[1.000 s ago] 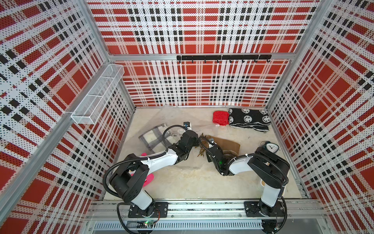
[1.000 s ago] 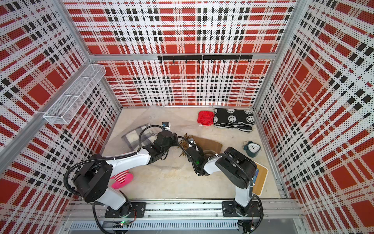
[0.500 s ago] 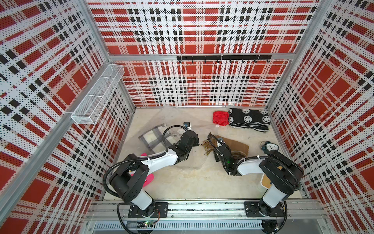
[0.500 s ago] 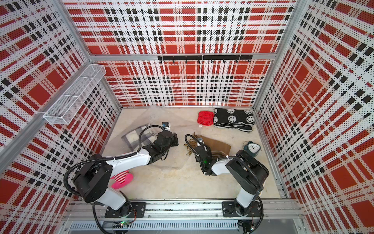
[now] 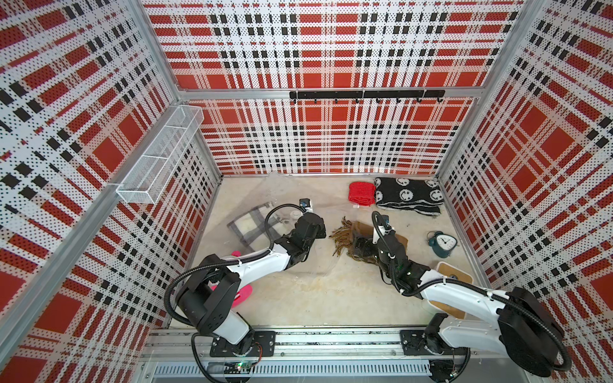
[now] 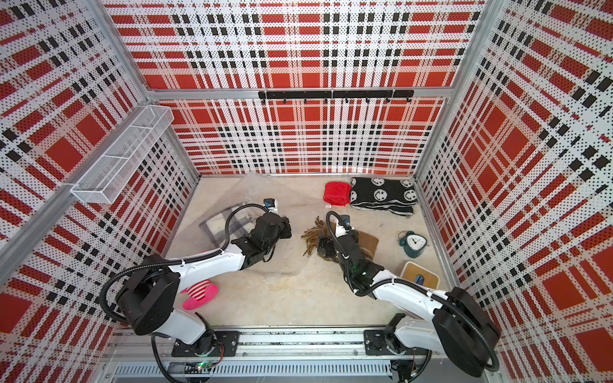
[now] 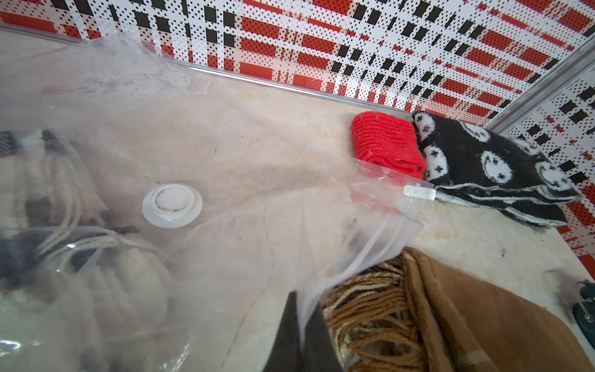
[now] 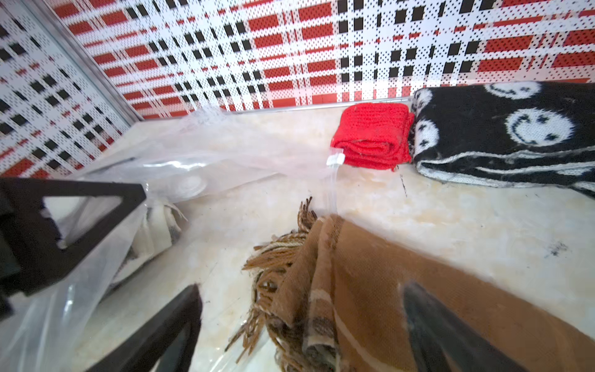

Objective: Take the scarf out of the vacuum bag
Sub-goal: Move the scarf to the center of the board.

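Both arms low over the table, seen in both top views and both wrist views. The left gripper [image 7: 299, 325] has its fingers pressed together on a fold of the vacuum bag [image 7: 251, 251], pinching the clear film at the bag's open zip edge. The bag spreads forward from this gripper, with its round white valve cap [image 7: 172, 205] ahead of the fingertips and a cream-and-grey plaid scarf [image 7: 48, 193] inside, to the left of the cap. The white zip slider [image 7: 418, 192] sits at the far end of the pinched edge.

The right gripper [image 8: 301, 290] stands with its fingers [image 8: 190, 309] spread wide apart, one on each side of the brown fringed scarf [image 8: 370, 273], clamping nothing. This scarf lies on the table between and ahead of the fingers, its fringe touching the bag's open edge and its body outside the bag. Farther ahead lie a folded red knitted scarf [image 8: 373, 135] and a black smiley-face scarf [image 8: 502, 128], touching each other.
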Controlling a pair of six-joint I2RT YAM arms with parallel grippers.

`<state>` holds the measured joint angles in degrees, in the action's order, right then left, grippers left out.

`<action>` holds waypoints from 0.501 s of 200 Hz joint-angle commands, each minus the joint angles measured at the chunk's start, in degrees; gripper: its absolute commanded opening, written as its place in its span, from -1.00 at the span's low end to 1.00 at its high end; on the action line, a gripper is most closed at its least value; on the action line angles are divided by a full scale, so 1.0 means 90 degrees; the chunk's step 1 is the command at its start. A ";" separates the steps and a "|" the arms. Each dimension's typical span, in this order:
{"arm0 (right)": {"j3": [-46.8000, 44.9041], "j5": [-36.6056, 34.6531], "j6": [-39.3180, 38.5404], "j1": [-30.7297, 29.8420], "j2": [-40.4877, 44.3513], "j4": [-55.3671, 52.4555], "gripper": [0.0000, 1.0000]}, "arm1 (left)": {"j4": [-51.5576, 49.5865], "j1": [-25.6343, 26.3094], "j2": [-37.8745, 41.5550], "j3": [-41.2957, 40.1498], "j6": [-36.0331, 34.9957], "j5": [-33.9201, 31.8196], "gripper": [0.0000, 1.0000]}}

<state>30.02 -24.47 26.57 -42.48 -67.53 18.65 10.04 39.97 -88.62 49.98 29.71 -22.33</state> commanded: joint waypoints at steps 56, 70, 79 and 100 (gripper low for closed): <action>-0.0566 0.3722 0.3027 0.1994 0.0323 0.0036 1.00 | -0.0098 0.0257 0.0315 0.0097 -0.0145 -0.0332 -1.00; -0.0595 0.3613 0.3144 0.2064 0.0229 -0.0219 1.00 | -0.0074 0.0238 0.0327 0.0062 -0.0147 -0.0402 -1.00; -0.0544 0.3216 0.3227 0.2049 0.0246 -0.0720 1.00 | -0.0074 0.0224 0.0316 0.0062 -0.0139 -0.0400 -1.00; -0.0808 0.2738 0.3610 0.2035 0.0435 -0.1121 1.00 | -0.0073 0.0196 0.0277 0.0090 -0.0138 -0.0343 -1.00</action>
<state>24.95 1.48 52.38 -24.29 -65.10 13.19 8.95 42.02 -87.48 49.98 29.21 -24.47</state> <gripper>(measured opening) 0.999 0.052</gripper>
